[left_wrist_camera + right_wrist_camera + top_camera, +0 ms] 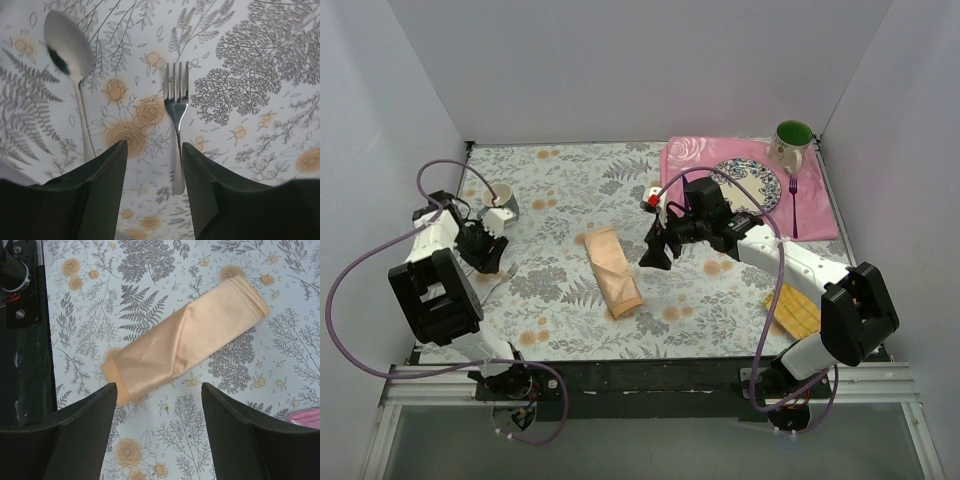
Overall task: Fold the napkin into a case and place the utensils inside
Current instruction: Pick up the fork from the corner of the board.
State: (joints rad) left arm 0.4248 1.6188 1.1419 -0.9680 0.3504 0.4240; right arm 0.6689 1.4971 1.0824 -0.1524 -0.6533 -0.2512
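Hovering over the desk point(570, 180), the left arm's fingers point(90, 200) stand apart above a silver fork point(176, 125) beside a spoon point(70, 55). The right arm's fingers point(75, 440) hang apart above the folded peach case point(185, 347), mid-desk.

Soft, even light falls from above, and shadows on the counter point(560, 310) are faint. Beyond the left pincer point(153, 145), the spoon point(67, 42) looks slightly blurred and carries a dark reflection. Its fingers, like those of the right pincer point(158, 386), are dark and soft-edged.
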